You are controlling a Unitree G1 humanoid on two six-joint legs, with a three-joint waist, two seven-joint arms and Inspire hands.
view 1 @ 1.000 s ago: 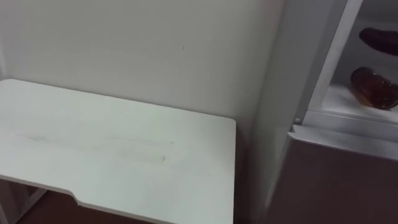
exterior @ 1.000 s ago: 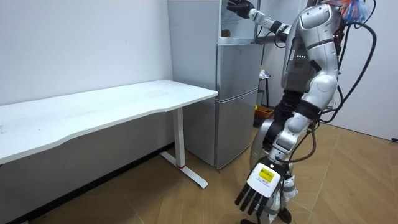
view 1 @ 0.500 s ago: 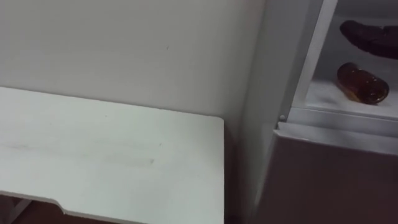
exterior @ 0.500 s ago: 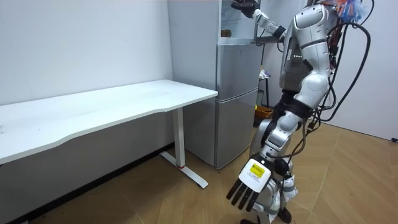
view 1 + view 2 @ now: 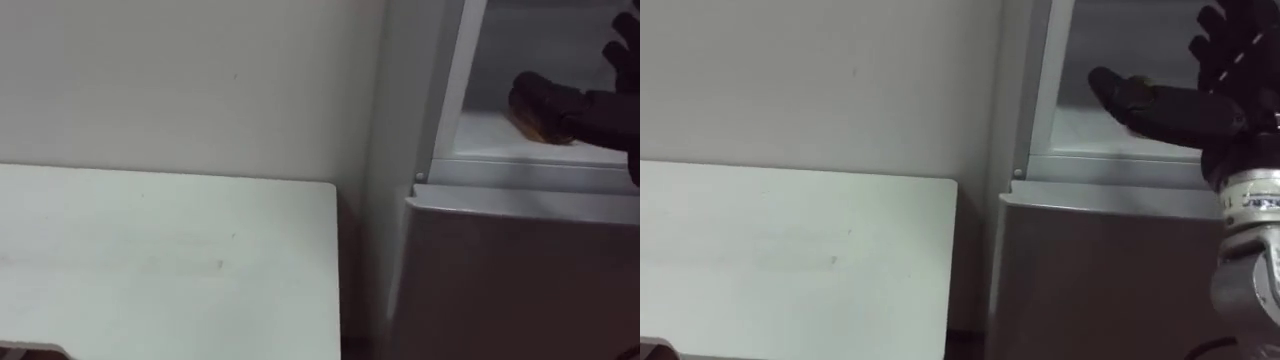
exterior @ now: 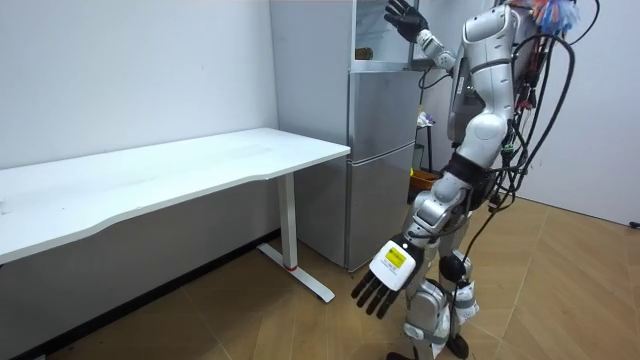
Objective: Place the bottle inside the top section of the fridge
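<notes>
Right hand [image 5: 1222,112], fingers spread and holding nothing, reaches into the upper fridge [image 5: 500,250] beside the brown bottle [image 5: 526,124], which lies on its shelf [image 5: 480,136]. Left hand [image 6: 383,285] hangs open. Placing looks done; next, draw the hand clear.

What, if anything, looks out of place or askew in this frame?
The bottle seems to lie on its side on the upper fridge shelf rather than upright, partly hidden behind the open right hand. Nothing spilled or damaged shows. The left hand hangs idle.
</notes>
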